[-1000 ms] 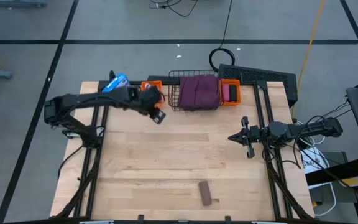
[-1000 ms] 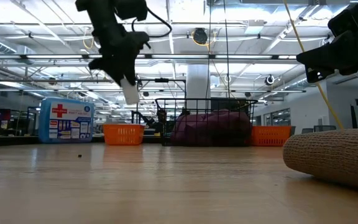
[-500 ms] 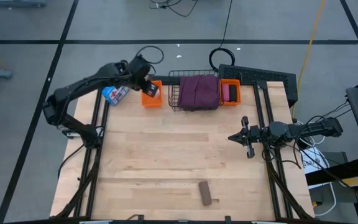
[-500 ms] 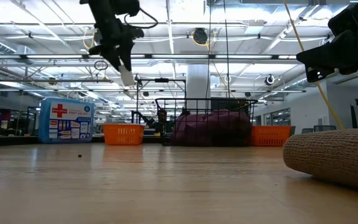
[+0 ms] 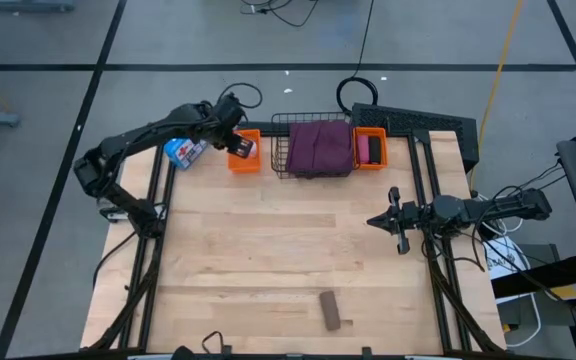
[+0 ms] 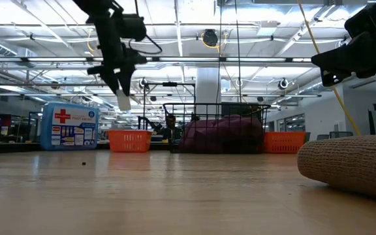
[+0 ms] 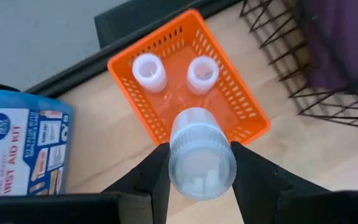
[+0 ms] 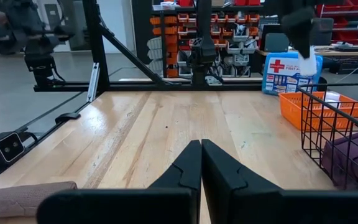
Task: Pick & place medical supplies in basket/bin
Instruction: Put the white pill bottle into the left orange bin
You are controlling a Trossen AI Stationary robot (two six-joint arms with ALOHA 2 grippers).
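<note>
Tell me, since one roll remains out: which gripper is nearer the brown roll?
Right. The right gripper hangs over mid-table, up-table of the brown roll; the left gripper, holding a vial, is above the far orange bin.

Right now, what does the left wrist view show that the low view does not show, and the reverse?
Only the left wrist view shows two small white plastic vials standing inside the left orange plastic bin.

Only the low view shows the brown bandage roll close to the camera and the right orange plastic bin.

Both show the left hand shut on a third white vial above the left bin, and the blue-and-white first aid pouch.
</note>
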